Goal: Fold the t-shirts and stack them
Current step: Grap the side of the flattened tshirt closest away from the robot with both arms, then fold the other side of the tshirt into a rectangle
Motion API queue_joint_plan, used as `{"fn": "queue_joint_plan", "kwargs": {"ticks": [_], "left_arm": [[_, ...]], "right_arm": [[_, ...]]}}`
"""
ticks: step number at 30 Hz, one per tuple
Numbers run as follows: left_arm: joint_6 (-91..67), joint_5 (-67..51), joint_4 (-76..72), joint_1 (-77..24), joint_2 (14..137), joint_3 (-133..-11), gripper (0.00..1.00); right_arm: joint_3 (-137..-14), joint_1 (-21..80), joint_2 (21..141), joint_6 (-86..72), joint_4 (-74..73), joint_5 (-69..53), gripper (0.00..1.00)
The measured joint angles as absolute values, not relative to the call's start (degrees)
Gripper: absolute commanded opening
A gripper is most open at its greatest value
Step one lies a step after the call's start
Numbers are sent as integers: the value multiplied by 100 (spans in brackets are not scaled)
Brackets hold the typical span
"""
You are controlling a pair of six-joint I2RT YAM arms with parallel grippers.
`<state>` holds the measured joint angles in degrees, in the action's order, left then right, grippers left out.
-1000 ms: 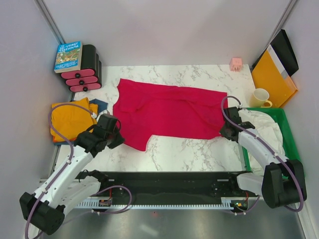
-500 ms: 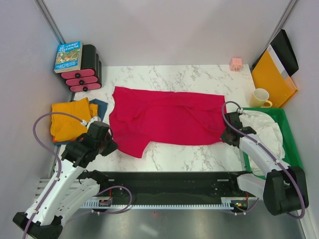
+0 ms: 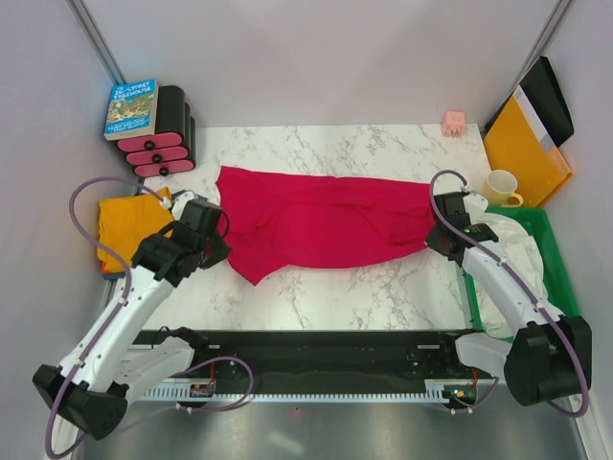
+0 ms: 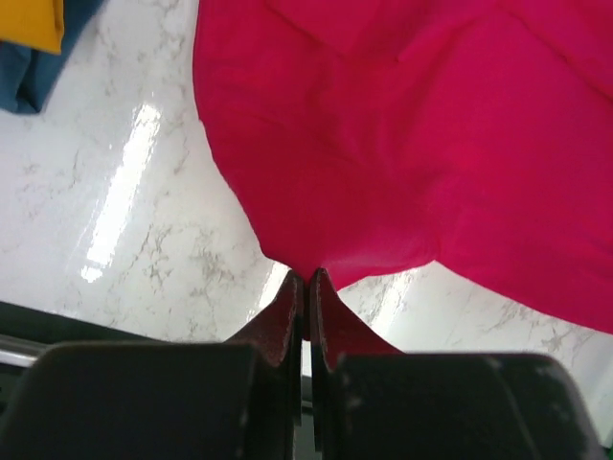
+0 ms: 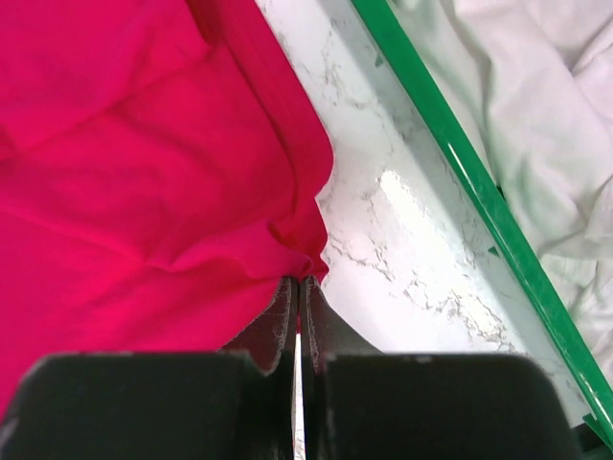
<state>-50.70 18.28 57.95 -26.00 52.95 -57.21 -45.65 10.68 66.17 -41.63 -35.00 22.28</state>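
Across the marble table [image 3: 383,287] in the top view, the crimson t-shirt [image 3: 321,225] lay spread and rumpled between the two arms. The left gripper [image 3: 215,247] sat at its left edge and the right gripper [image 3: 436,235] at its right edge. The orange t-shirt [image 3: 124,225] lay at the table's left side.

From the left wrist, the fingers [image 4: 284,314] were pressed together, pinching a point of crimson hem. The dark blue t-shirt [image 4: 27,81] lay under the orange one at upper left.

From the right wrist, the fingers [image 5: 326,328] pinched the crimson shirt's corner near the green bin [image 5: 450,144].
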Motion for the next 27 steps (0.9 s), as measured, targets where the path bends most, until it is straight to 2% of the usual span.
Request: {"fn": "queue_joint_plan", "kwargs": {"ticks": [17,27], "left_arm": [[-4075,2853,4781,-2239,7564,-6539,2],[-3704,2998,4447,-2064,9048,-7874,2]], "right_arm": [[-5280,972,8038,-4071,-3098,2749,0],[-6110,794,9111,-4071,-2882,2847,0]]}}
